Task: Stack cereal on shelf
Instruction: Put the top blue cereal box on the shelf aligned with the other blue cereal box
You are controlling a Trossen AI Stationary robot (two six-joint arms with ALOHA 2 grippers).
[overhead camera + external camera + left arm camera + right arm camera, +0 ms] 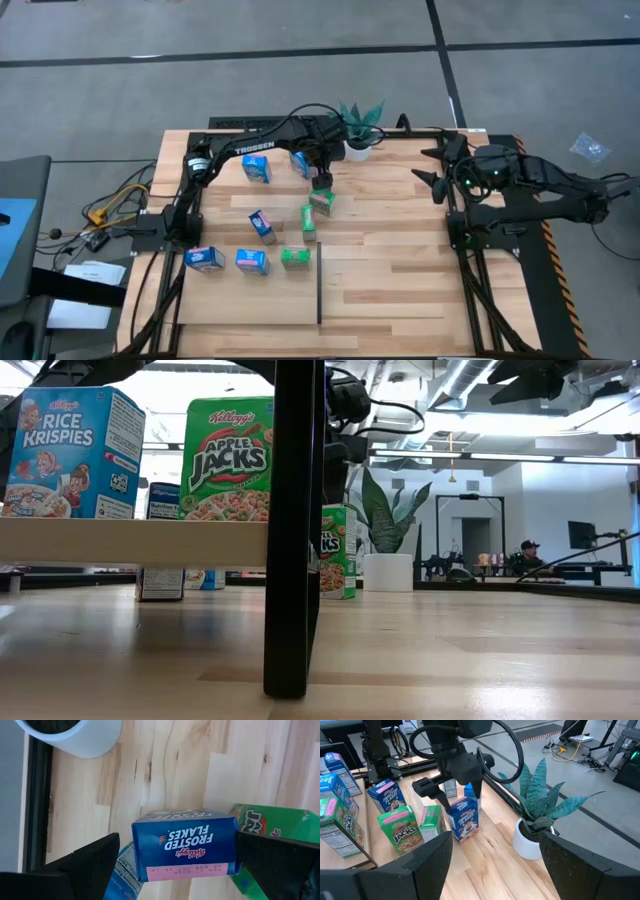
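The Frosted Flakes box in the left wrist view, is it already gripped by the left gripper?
No. The Frosted Flakes box stands between the left gripper's open fingers with a bare gap on only the left side of the view.

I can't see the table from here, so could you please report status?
Left gripper open, straddling the blue cardboard Frosted Flakes box. Right gripper open, parked at right. White-potted green plant close beside.

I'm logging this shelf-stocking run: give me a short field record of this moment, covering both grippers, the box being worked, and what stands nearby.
left gripper: open, straddling the Frosted Flakes box, not closed on it
right gripper: open, waiting at the table's right rear
nearby: green Apple Jacks box, potted plant
surface: wood table
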